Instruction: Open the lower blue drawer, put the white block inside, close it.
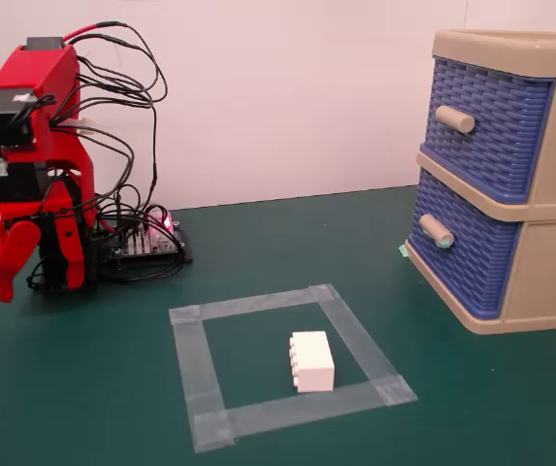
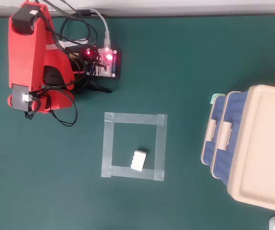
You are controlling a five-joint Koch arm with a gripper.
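So we've got the red arm [image 1: 35, 165] folded up at the left of the fixed view, its fingers [image 1: 25, 257] hanging down near the desk [image 1: 83, 388], well apart from everything else. We can't tell whether the fingers are spread or pressed together, since the red parts overlap from this side and the overhead view hides them under the arm. Just beside the arm's base sits a little controller board [image 2: 103, 62] with red lights glowing and a tangle of black cables.

The white block [image 1: 312, 360] rests on the green desk inside a square of pale tape [image 1: 258, 303], close to the square's near edge in the fixed view, studs facing sideways to the left. In the overhead view the white block [image 2: 138, 160] lies near the lower strip of tape.

At the right stands the beige cabinet [image 1: 549, 194]. The lower blue drawer [image 1: 467, 248] looks pushed in, its teal-tipped handle [image 1: 437, 231] sticking out toward the arm. Above it sits the upper blue drawer [image 1: 491, 121] with a plain beige handle
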